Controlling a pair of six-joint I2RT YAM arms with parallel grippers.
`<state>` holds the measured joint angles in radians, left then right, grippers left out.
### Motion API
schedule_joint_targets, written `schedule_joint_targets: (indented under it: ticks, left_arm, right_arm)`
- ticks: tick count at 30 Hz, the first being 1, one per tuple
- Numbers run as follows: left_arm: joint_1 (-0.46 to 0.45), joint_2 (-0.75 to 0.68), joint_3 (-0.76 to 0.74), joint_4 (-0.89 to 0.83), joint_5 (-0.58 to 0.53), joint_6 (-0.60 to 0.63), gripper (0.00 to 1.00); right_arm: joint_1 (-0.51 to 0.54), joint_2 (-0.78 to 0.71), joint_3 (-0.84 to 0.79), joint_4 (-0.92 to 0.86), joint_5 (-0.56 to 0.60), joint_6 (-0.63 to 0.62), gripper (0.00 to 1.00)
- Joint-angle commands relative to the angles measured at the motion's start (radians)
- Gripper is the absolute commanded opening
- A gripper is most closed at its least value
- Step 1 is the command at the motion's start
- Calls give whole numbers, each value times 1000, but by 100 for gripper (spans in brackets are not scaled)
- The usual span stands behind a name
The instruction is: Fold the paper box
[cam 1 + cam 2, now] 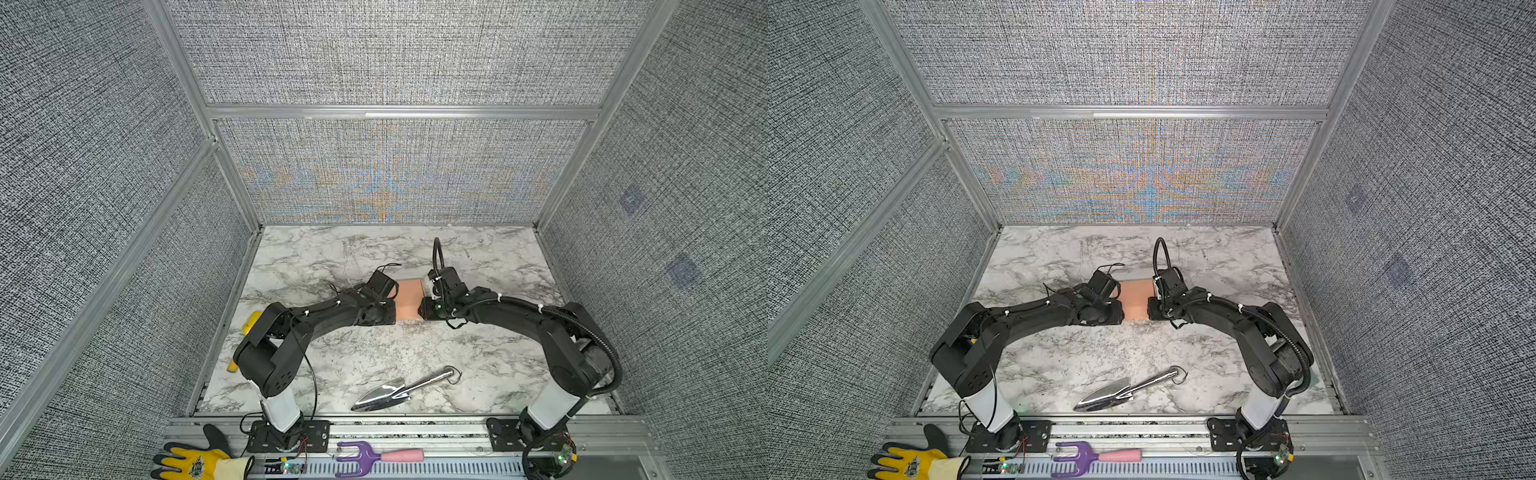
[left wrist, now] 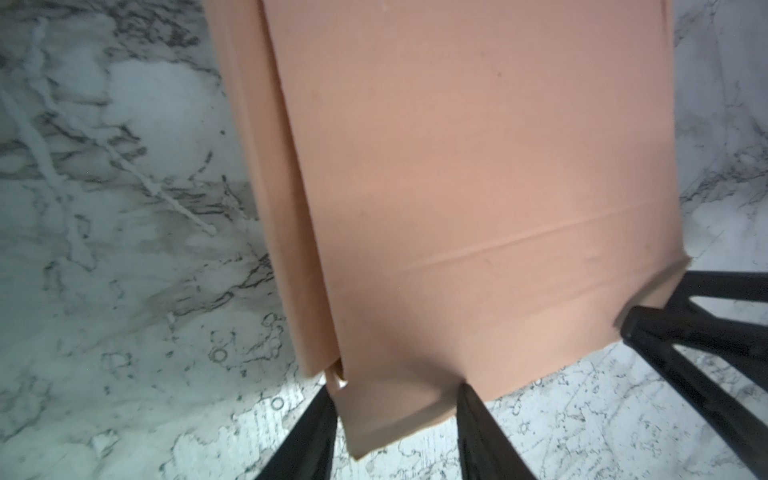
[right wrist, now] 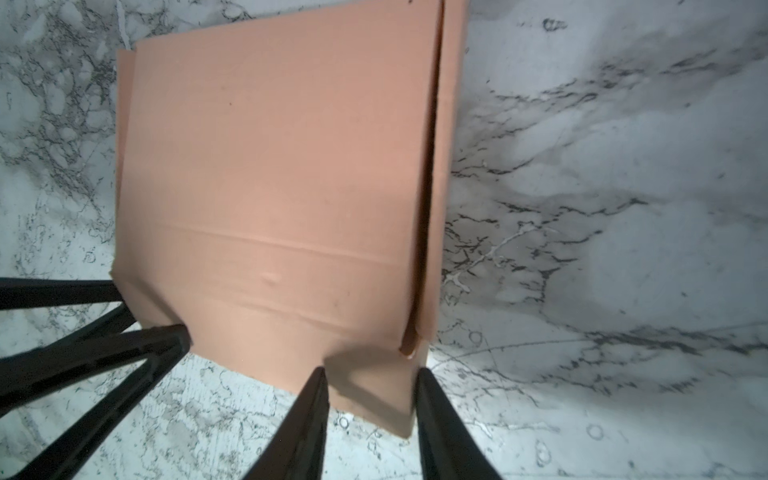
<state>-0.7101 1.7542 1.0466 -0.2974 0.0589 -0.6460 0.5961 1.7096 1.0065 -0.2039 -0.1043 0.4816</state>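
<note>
The salmon-pink paper box (image 1: pixel 410 300) (image 1: pixel 1134 300) lies at the middle of the marble table, folded into a flat rectangle with creases. My two grippers flank it in both top views. The left gripper (image 2: pixel 395 399) (image 1: pixel 392 311) is part open at a small tab at one corner of the box (image 2: pixel 478 187). The right gripper (image 3: pixel 370 386) (image 1: pixel 428 309) is part open at the tab at the other corner of the same edge of the box (image 3: pixel 282 166). A side flap stands slightly apart along one long edge. The fingertips are hidden under the arms in both top views.
A metal trowel (image 1: pixel 401 388) lies near the table's front. A yellow object (image 1: pixel 250 323) shows partly behind the left arm. On the front rail lie a yellow glove (image 1: pixel 195 462) and a purple hand fork with a pink handle (image 1: pixel 365 456). Grey walls enclose the table.
</note>
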Motion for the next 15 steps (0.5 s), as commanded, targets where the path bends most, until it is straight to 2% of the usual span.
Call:
schedule_joint_targets:
  ticks: [1, 11, 15]
  left_arm:
    - [1, 13, 4, 13, -11, 15, 48]
    - [5, 28, 20, 4, -39, 32, 48]
    - [7, 24, 21, 5, -39, 37, 47]
  right_arm:
    - [2, 4, -7, 27, 19, -5, 37]
    - [1, 19, -31, 86, 33, -7, 27]
    - [3, 16, -38, 102, 34, -10, 27]
